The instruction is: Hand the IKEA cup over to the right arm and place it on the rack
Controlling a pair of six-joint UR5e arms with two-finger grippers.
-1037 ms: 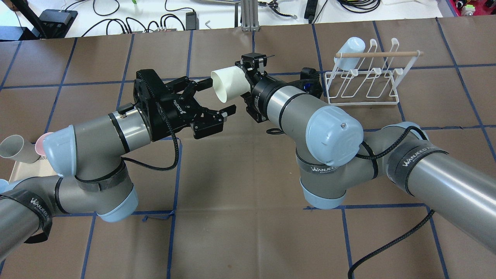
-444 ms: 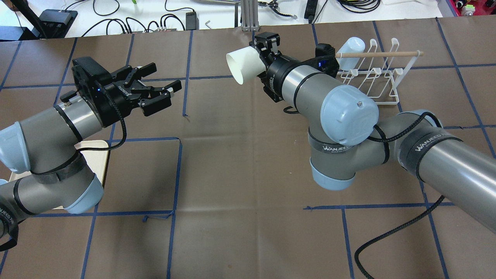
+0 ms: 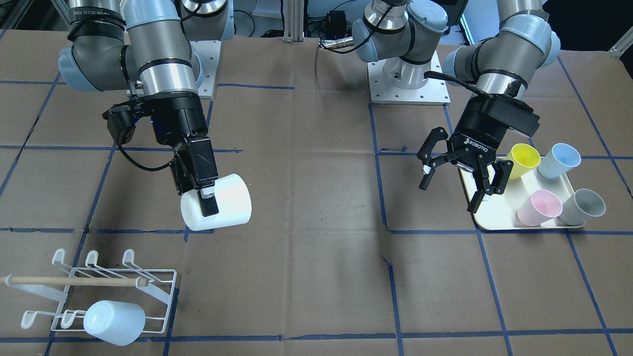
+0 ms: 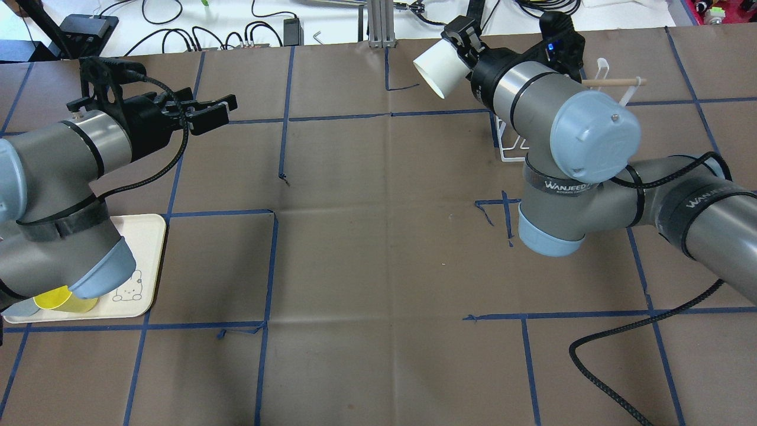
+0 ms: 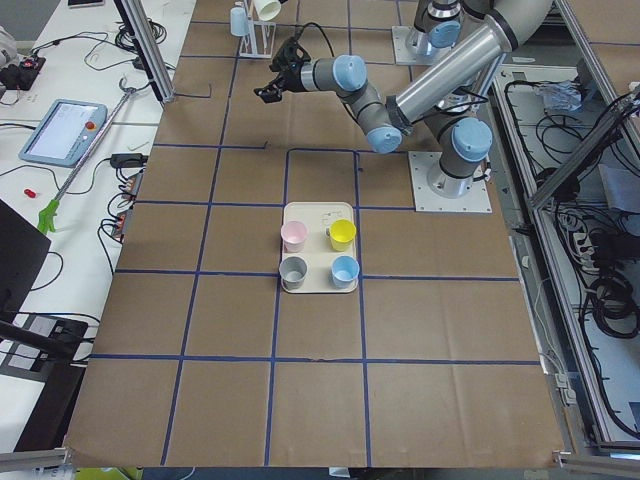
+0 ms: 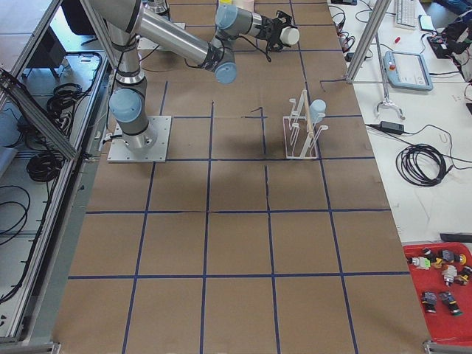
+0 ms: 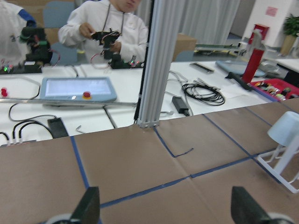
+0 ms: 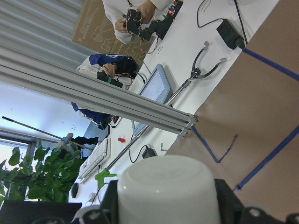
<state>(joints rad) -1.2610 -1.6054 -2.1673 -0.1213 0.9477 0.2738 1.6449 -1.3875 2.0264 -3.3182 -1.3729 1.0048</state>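
Observation:
My right gripper [image 3: 205, 198] is shut on the white IKEA cup [image 3: 217, 207] and holds it on its side above the table. In the overhead view the cup [image 4: 436, 71] points its mouth left, in my right gripper [image 4: 454, 54], just left of the rack [image 4: 615, 82]. The right wrist view shows the cup's base [image 8: 168, 191] between the fingers. The white wire rack [image 3: 74, 281] bears a pale blue cup [image 3: 113, 321]. My left gripper [image 3: 455, 185] is open and empty beside the tray; it also shows in the overhead view [image 4: 216, 112].
A cream tray [image 3: 494, 222] holds a yellow cup [image 3: 524, 158], a blue cup [image 3: 559, 159], a pink cup [image 3: 539, 207] and a grey cup [image 3: 583, 206]. My right arm hides most of the rack in the overhead view. Cables and a metal post lie past the far edge.
My left gripper let go of the white cup and drew back left toward the tray. My right arm carried the cup right and farther away, up to the rack.

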